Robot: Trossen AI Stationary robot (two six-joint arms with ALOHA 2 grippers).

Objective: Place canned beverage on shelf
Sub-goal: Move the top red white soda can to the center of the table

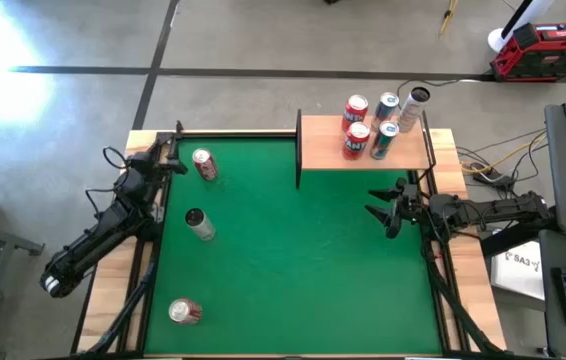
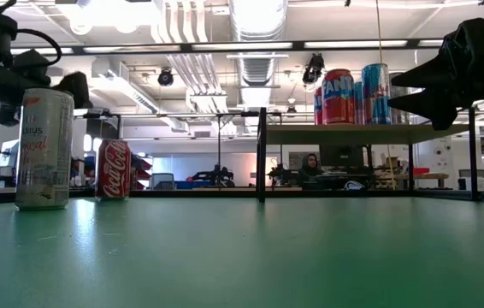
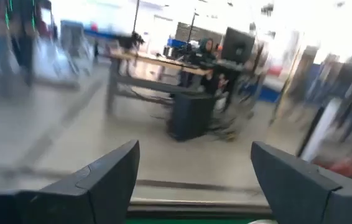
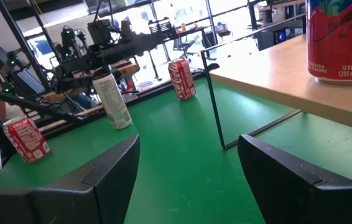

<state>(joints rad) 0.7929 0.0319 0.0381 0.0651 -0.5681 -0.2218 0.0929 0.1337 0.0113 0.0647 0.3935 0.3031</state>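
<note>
Both grippers' fingers stood apart with nothing between them: the right gripper hung just in front of the shelf, and the left gripper was at the table's far left corner beside a red can. Five cans stood upright together on the shelf's right half at the table's far edge. Out on the green table stood a pale can and, near the front edge, another red can.
</note>
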